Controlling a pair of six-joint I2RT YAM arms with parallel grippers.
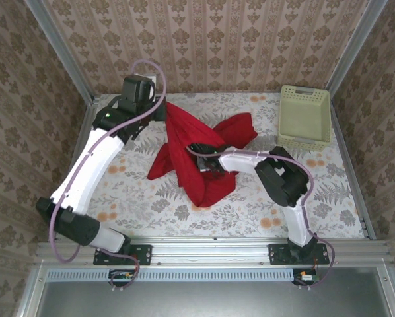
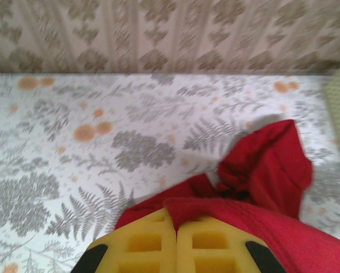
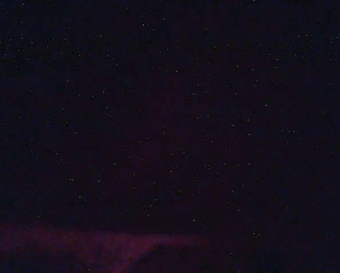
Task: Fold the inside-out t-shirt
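Pinching crumpled, draped soft red t-shirt (image 1: 207, 186), left gripper (image 2: 175, 219) clamped on it, right gripper (image 1: 203, 158) closed in its folds

Shirt (image 1: 211, 188) is heaped mid-tabletop (image 1: 138, 205), with one end pulled up toward the back-left corner, so the centre's blocked. Basket (image 1: 305, 117) hogs the far right corner. Left arm (image 1: 95, 165) slants along the left edge, right arm (image 1: 277, 175) cuts in from the right. Open runs: front left, front right, and the back strip between shirt and basket.
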